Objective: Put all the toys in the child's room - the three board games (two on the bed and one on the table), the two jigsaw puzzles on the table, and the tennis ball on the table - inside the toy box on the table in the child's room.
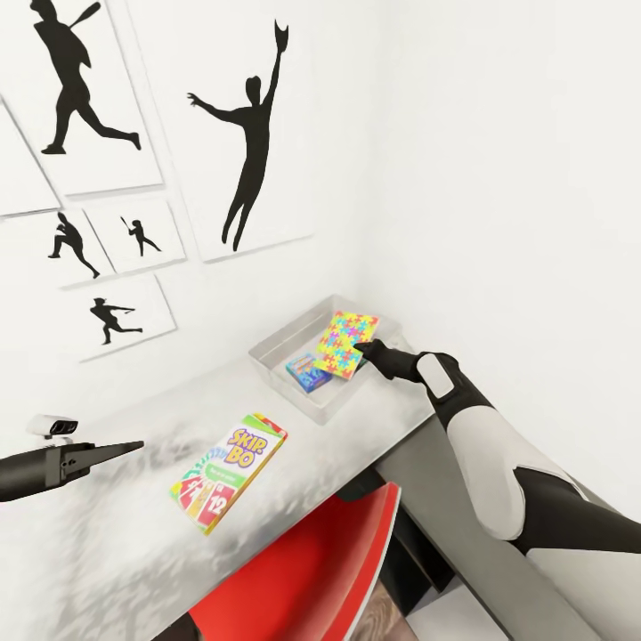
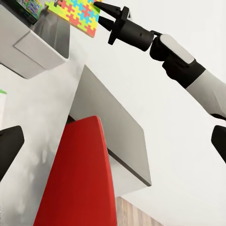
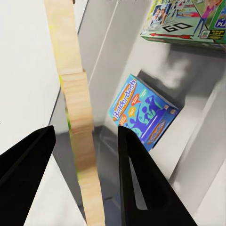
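the table [image 1: 133, 534] fills the lower left of the head view with the red chair [image 1: 312, 579] tucked under its near edge, and the toy box [image 1: 276, 352] sits at its far end near the frame's centre, holding the blue board game [image 1: 307, 372] and, in the right wrist view, the monopoly box [image 3: 188, 21]. the skip-bo box [image 1: 229, 472] lies flat on the tabletop at lower centre, well apart from the bin. the right gripper [image 1: 359, 347] pinches the multicoloured jigsaw puzzle [image 1: 345, 343], tilted over the bin's right side, while the left gripper [image 1: 133, 445] hangs at the left edge over the table, and its fingers are spread wide apart.
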Controlling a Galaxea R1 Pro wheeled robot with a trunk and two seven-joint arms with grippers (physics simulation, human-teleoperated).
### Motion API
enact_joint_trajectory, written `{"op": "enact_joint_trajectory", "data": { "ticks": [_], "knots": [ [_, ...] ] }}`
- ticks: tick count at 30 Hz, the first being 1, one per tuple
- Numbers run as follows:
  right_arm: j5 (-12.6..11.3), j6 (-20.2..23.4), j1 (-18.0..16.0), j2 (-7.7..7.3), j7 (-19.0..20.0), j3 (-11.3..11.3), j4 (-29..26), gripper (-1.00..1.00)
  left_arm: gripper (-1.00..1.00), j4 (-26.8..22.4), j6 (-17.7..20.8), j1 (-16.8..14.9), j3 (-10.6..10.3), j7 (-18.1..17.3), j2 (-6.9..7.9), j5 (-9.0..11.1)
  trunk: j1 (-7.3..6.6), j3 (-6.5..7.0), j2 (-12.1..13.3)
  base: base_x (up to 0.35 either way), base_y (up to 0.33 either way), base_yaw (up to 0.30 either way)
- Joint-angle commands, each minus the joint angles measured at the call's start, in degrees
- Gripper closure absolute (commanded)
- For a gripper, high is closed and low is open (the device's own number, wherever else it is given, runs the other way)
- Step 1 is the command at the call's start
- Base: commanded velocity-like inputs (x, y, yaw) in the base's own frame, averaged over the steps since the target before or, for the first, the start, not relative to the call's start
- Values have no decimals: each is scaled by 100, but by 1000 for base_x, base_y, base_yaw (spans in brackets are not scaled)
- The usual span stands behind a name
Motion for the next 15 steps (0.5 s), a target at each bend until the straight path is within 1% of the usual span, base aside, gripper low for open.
{"op": "enact_joint_trajectory", "data": {
  "ticks": [1,6,15],
  "knots": [
    [10,38,-5,1,14,-47,-5,100,-100,0,60,-4,-1,-23,2,0,4,-11,-11,101,0,0],
    [10,38,-5,-6,24,-48,-5,100,-100,0,59,-4,-1,-23,0,4,4,-11,-11,106,0,0],
    [10,38,-5,-1,27,-42,-5,100,-100,-1,58,-4,-1,-23,1,5,4,-11,-11,26,0,0]
  ]
}}
